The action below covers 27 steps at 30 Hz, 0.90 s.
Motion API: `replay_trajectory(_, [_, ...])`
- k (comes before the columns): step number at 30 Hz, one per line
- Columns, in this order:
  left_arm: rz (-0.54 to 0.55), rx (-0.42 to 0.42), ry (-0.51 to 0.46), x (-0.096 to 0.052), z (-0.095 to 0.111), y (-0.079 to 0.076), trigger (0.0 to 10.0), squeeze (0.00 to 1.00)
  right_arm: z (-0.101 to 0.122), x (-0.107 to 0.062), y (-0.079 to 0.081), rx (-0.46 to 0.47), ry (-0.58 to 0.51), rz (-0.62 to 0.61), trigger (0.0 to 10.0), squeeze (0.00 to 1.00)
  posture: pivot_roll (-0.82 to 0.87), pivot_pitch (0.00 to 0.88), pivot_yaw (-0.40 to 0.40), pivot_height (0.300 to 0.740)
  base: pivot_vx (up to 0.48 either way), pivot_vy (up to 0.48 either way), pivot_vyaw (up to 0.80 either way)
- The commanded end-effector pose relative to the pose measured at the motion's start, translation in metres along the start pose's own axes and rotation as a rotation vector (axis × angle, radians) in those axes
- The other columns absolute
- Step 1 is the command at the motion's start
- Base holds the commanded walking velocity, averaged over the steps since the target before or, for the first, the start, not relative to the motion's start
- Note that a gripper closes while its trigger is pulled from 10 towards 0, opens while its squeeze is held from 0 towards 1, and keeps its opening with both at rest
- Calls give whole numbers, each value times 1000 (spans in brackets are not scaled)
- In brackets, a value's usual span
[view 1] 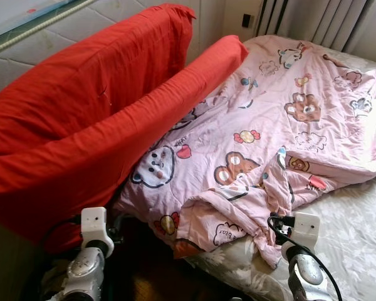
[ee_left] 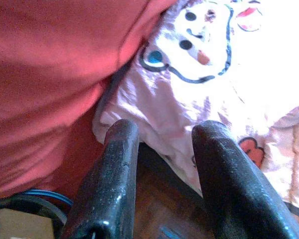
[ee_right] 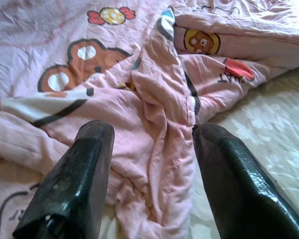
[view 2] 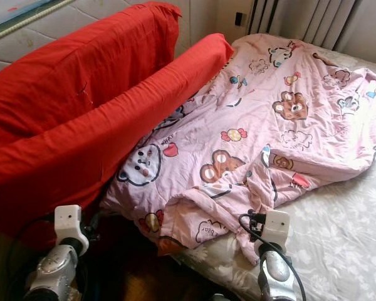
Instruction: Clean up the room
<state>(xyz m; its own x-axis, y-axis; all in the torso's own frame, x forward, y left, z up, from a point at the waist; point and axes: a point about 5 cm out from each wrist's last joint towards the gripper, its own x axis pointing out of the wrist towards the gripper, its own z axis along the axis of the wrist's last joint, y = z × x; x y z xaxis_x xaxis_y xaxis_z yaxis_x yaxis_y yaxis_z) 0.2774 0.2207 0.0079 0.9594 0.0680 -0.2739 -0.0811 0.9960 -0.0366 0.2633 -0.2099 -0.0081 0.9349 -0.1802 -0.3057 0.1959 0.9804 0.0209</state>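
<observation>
A rumpled pink cartoon-bear quilt lies spread across the bed, against red cushions.

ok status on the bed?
Both grippers open, empty: left gripper, right gripper above the crumpled pink quilt. Red cushions propped alongside.

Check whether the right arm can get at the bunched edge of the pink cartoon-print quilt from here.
Probably yes: the right gripper is open right over the pink cartoon-print quilt, with nothing between its fingers and the fold.
</observation>
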Motion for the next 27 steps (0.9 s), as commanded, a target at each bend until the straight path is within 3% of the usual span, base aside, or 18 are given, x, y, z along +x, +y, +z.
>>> replay_trajectory(1, [20,-5,14,-3,-5,3,10000,0,-7,-5,-2,3,21,-15,10000,0,-65,189,15,740,0,0,0])
replay_trajectory(8, [3,-4,-33,4,9,0,10000,0,-5,-1,-2,-6,39,-50,10000,0,-64,179,14,727,0,0,0])
replay_trajectory(18, [-10,21,-41,8,16,2,10000,0,-7,-2,7,-5,36,-31,10000,0,-68,158,23,662,0,0,0])
replay_trajectory(27, [-24,52,-49,12,23,3,10000,0,-8,-2,7,-9,47,-47,10000,0,-65,157,28,662,0,0,0])
